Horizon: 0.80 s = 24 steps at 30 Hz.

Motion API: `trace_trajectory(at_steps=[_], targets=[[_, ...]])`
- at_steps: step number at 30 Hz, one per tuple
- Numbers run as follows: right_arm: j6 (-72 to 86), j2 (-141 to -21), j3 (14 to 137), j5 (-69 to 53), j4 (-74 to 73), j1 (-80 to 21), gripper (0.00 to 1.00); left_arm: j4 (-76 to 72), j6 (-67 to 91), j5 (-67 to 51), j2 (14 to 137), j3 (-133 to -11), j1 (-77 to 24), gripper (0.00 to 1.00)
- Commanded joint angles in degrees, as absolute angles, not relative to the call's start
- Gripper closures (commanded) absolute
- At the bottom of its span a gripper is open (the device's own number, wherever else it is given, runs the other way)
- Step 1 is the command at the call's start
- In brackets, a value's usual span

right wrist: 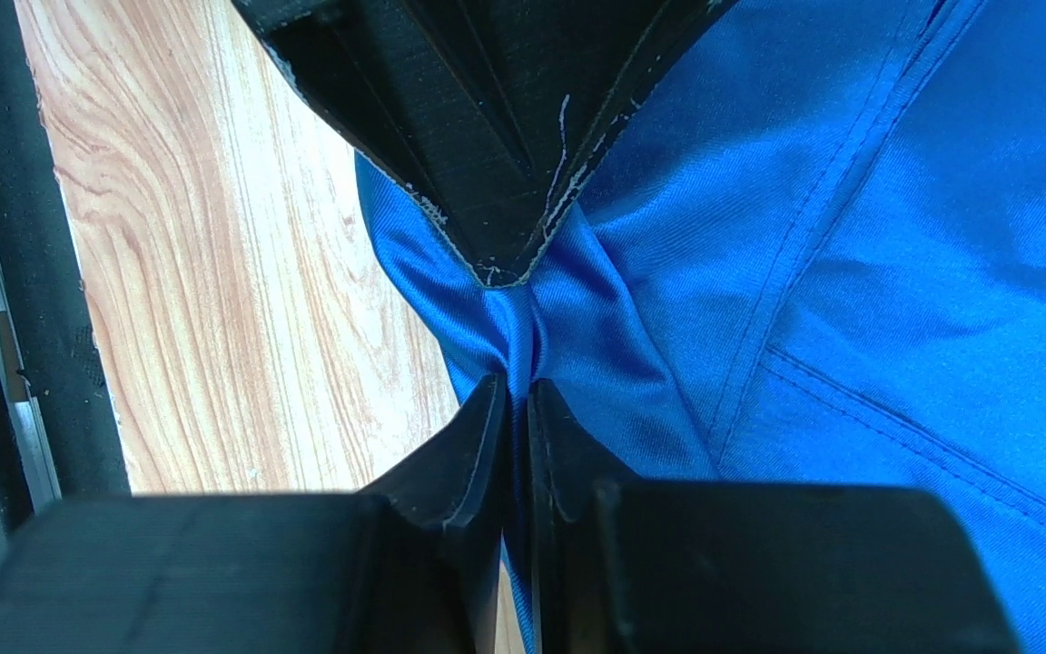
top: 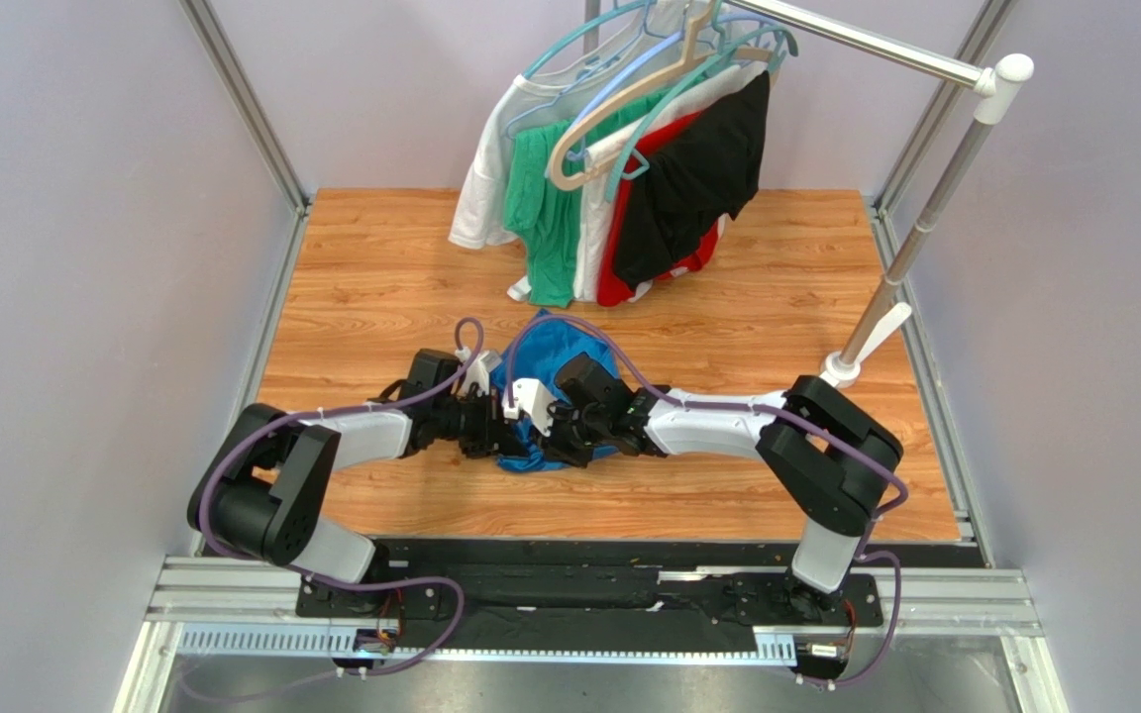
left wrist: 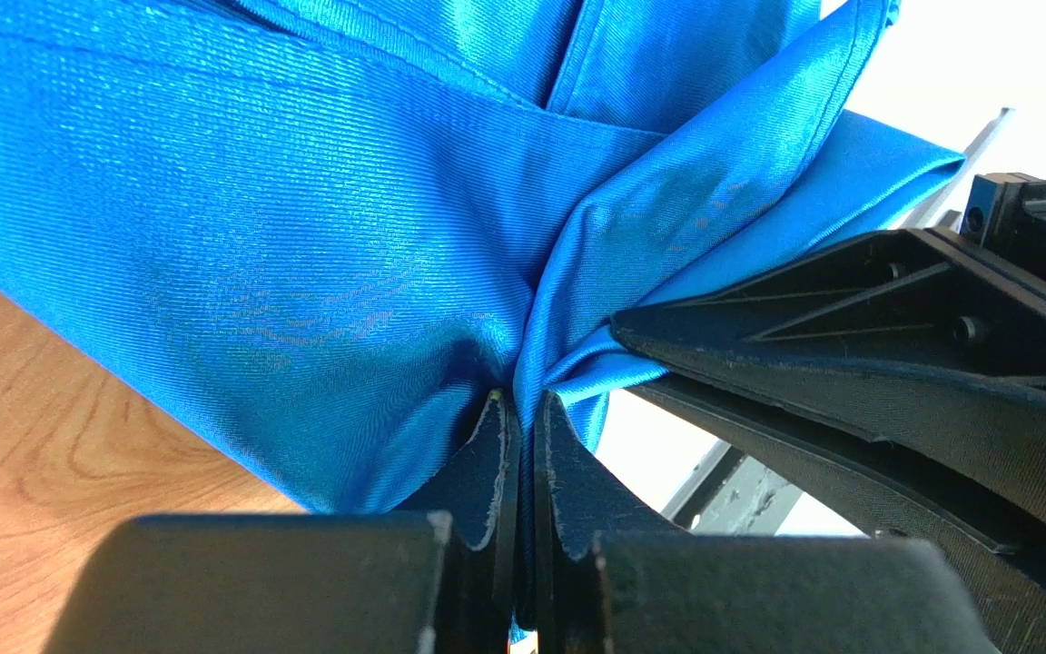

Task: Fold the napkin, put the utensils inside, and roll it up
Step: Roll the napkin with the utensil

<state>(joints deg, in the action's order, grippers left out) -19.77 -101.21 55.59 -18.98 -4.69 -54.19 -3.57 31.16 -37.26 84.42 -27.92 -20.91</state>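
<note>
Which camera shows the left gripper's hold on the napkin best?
Left wrist: the left gripper fills the foreground, jaws shut on a pinched fold of the blue napkin. The right wrist view shows only its fingertips from the opposite side, at the same fold. The top view shows the arms meeting over the bunched cloth, with the grip hidden.

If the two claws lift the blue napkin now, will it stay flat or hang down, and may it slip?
Probably floppy: the napkin bunches into deep folds where the left claw and right claw pinch it, so it should sag. Its shiny weave looks smooth, so it may slip. It seems thin and light.
</note>
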Motion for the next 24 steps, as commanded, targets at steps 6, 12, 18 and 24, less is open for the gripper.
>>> trace_trajectory(at_steps=[6,12,18,24], targets=[[-20.5,-103.4,59.5,-19.0,-5.9,-53.1,0.96,-3.9,30.4,-37.4,81.7,-28.7,-20.6,0.73],[-20.0,-104.4,60.1,-20.2,-6.4,-51.9,1.00,-4.1,30.9,-36.9,79.5,-27.9,-20.6,0.57],[-18.8,-105.4,61.3,-23.6,-7.7,-50.1,1.00,-4.7,31.2,-37.0,79.4,-27.1,-20.6,0.54],[-18.4,-106.4,62.4,-25.4,-8.7,-49.5,1.00,-4.9,31.0,-37.7,81.0,-27.4,-20.6,0.54]])
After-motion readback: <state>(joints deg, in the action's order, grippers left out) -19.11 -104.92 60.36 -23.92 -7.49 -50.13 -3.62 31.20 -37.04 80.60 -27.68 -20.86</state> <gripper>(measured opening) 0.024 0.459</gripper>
